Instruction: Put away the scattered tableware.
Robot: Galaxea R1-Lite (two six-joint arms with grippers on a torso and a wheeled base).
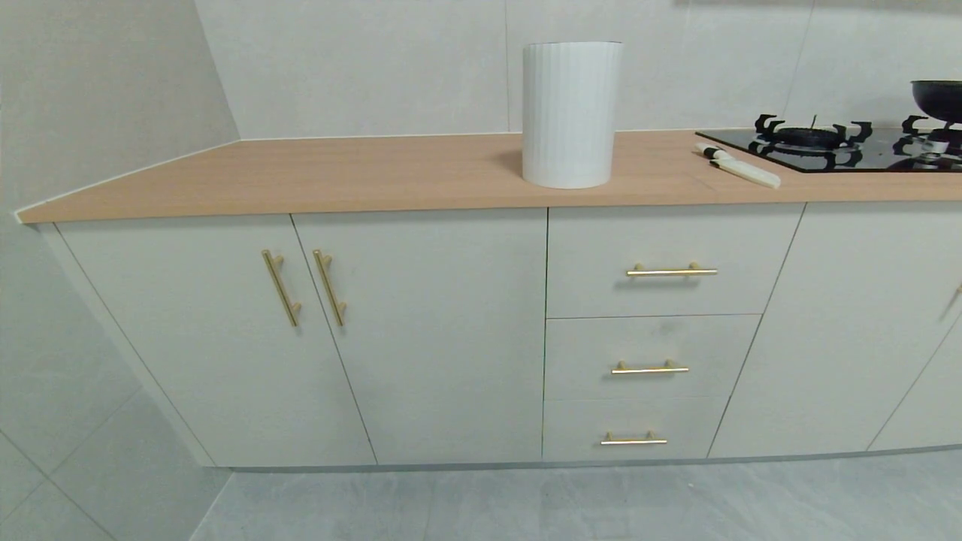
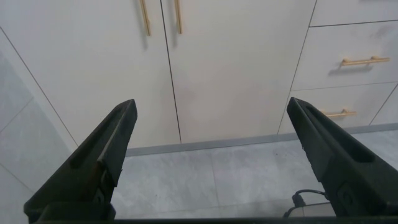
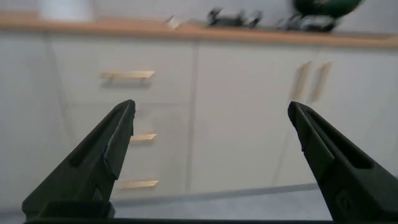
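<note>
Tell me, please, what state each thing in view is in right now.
Left claw: open, empty.
Right claw: open, empty.
Cupboard doors: both shut.
Drawers: all three shut.
White canister: upright on the counter.
Knife: lying flat on the counter beside the stove.
Pan: sitting on a stove burner.

Soft, even light is cast, also on the floor (image 2: 205, 177) beyond the left gripper (image 2: 210, 106). A faint shadow is thrown beside the canister (image 1: 571, 113); reflections are seen on the hob (image 1: 864, 154).

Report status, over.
Left gripper open, empty. Right gripper open, empty. Knife lies on counter beside hob, untouched. White canister stands apart, not blocking. Drawers shut.
</note>
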